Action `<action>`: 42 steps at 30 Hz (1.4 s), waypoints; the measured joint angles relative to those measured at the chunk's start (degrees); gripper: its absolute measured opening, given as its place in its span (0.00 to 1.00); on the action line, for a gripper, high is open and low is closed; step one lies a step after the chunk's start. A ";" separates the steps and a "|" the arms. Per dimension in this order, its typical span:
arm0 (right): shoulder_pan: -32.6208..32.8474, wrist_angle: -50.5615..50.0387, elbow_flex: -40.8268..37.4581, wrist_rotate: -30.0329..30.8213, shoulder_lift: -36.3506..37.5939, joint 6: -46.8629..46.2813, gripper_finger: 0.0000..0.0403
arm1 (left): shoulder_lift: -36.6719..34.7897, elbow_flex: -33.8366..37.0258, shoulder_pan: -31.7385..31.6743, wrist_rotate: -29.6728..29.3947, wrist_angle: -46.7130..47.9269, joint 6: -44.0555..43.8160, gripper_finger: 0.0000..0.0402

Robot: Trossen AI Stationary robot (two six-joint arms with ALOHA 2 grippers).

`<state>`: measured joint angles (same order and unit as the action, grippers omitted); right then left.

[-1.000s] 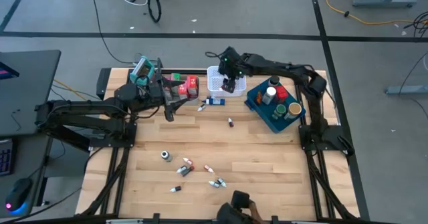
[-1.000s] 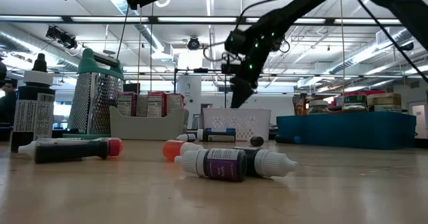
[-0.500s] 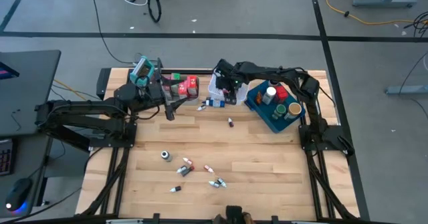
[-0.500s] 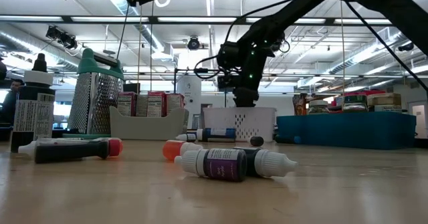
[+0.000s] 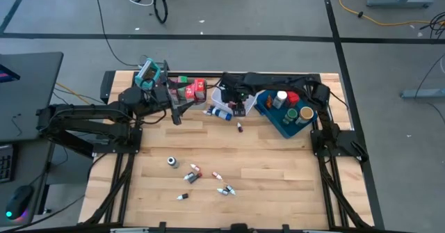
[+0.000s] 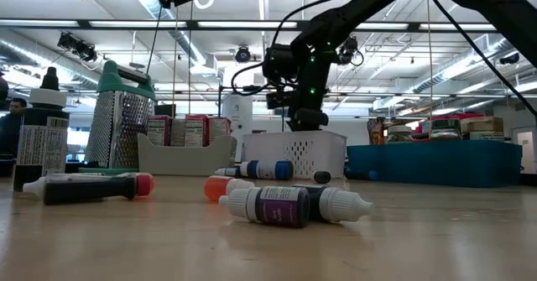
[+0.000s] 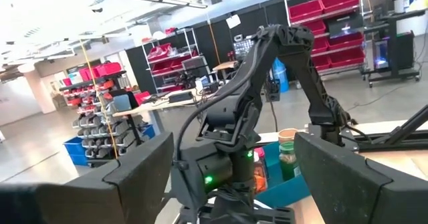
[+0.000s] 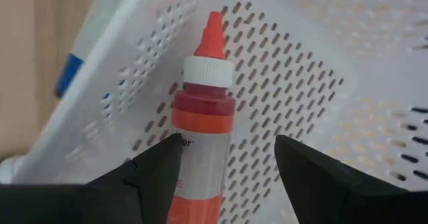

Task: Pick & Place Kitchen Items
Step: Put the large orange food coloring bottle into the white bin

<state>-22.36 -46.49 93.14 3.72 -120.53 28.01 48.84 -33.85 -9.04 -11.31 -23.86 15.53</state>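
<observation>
A red-orange bottle (image 8: 200, 117) with a white collar and a red tip lies on the floor of the white mesh basket (image 8: 301, 63) at the table's far middle. My right gripper (image 5: 233, 102) points steeply down into the basket, open, with one finger on each side of the bottle. A blue-and-white tube (image 5: 221, 113) lies on the table against the basket's near left side. My left gripper (image 5: 182, 110) hangs open and level above the table's far left, holding nothing. Several small bottles (image 5: 195, 176) lie loose near the front edge. My right gripper comes from above with its fingers across the red-orange bottle, at the body below the white collar (image 8: 190, 140). One finger (image 8: 157, 160) stands right at the bottle's side and the other (image 8: 301, 164) stands clear of it. Whether any finger touches the bottle, I cannot tell.
A blue tray (image 5: 268, 111) with jars and a red can stands right of the basket. Red cartons (image 5: 197, 89) and a grater (image 5: 149, 73) stand at the far left. A small dark-capped bottle (image 5: 240, 127) lies in the middle. Bare wood lies between it and the front bottles.
My right gripper has gone down and toward the table's near edge, from above the basket into it, rolling as it went. The basket has slid a little toward the near left, and the blue-and-white tube beside it has been shoved nearer and turned aslant.
</observation>
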 joint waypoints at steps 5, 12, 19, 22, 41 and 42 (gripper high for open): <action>-0.97 -0.25 0.00 -2.29 0.00 -3.66 0.62 | 0.00 0.00 0.00 -0.02 -0.02 0.52 0.79; -1.28 -0.20 0.00 -2.31 0.00 -6.60 0.62 | 0.00 0.00 0.00 -0.02 0.00 1.16 0.79; -1.26 0.56 0.00 -4.75 0.02 -6.57 0.62 | 0.00 0.00 0.00 -0.02 -0.02 2.51 0.79; -1.26 1.00 0.00 -4.76 0.02 -6.58 0.62 | 0.00 0.00 0.00 0.00 -0.02 2.93 0.79; -1.26 2.02 -0.02 -4.67 0.04 -6.56 0.62 | 0.00 0.00 0.00 0.00 -0.02 2.93 0.79; -1.26 2.00 -0.02 -4.69 0.04 -6.56 0.62 | 0.00 0.00 0.00 0.00 -0.02 2.93 0.79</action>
<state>-23.62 -44.49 93.12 -0.97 -120.49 21.45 48.84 -33.85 -9.05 -11.31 -23.88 18.46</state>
